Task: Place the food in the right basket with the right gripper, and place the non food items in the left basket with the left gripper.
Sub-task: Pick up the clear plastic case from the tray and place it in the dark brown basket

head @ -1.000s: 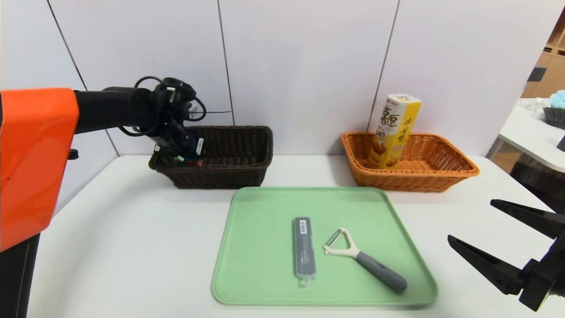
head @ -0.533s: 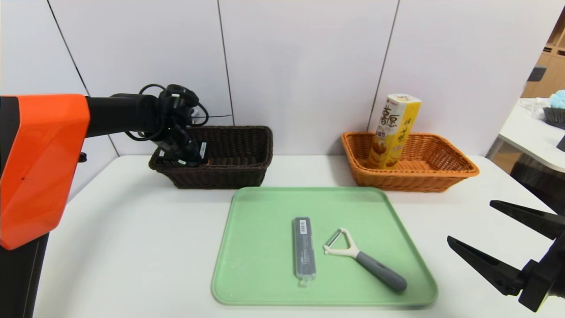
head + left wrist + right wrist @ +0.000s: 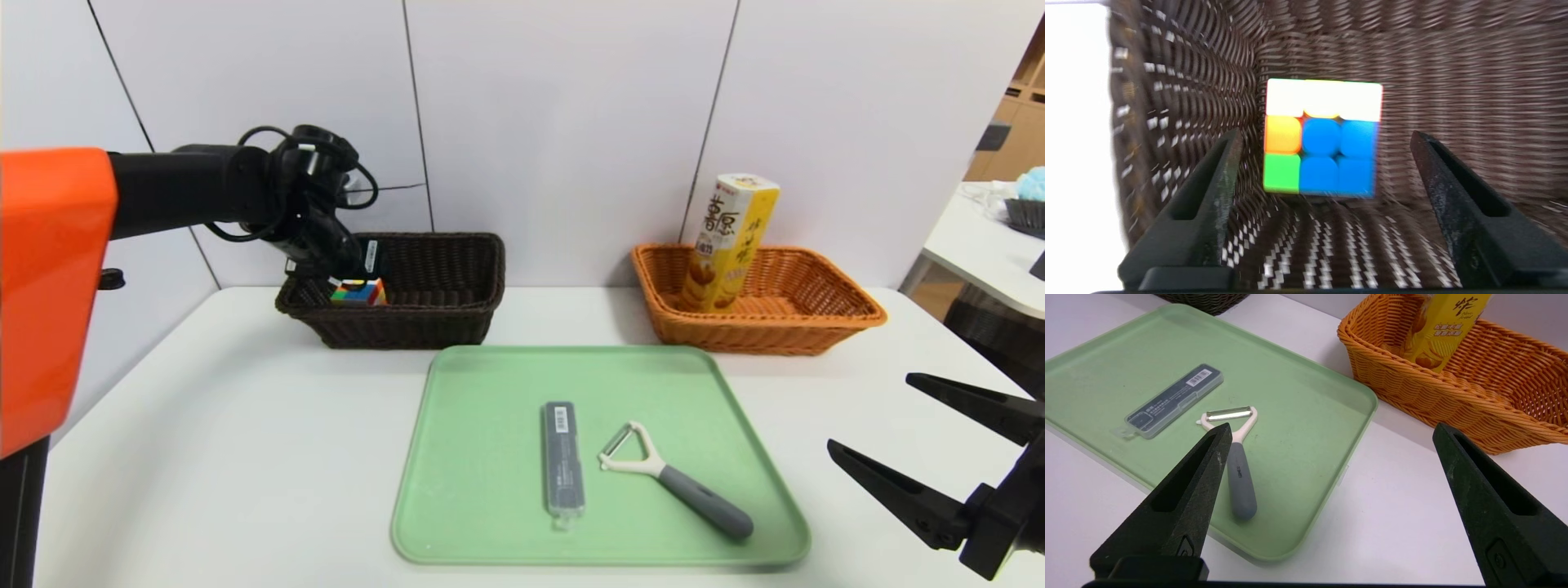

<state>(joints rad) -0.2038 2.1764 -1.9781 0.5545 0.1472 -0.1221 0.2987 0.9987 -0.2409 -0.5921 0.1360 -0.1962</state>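
A colourful puzzle cube (image 3: 359, 291) (image 3: 1321, 136) lies inside the dark brown left basket (image 3: 424, 322) near its left end. My left gripper (image 3: 347, 273) (image 3: 1327, 141) hangs open just above it, with nothing between its fingers. On the green tray (image 3: 490, 384) (image 3: 1306, 416) lie a grey flat case (image 3: 562, 467) (image 3: 1175, 399) and a peeler (image 3: 678, 482) (image 3: 1237, 457) with a grey handle. A yellow snack box (image 3: 729, 241) (image 3: 1447, 328) stands in the orange right basket (image 3: 784, 327) (image 3: 1453, 400). My right gripper (image 3: 869, 416) (image 3: 1331, 430) is open, raised above the table's right front.
Both baskets stand at the back of the white table against the wall, with the tray in front between them. Another table with a dark object (image 3: 1024, 214) sits at the far right.
My left gripper dipped into the brown basket, then rose. The cube now shows lying in the basket below its open fingers. The right arm has not moved.
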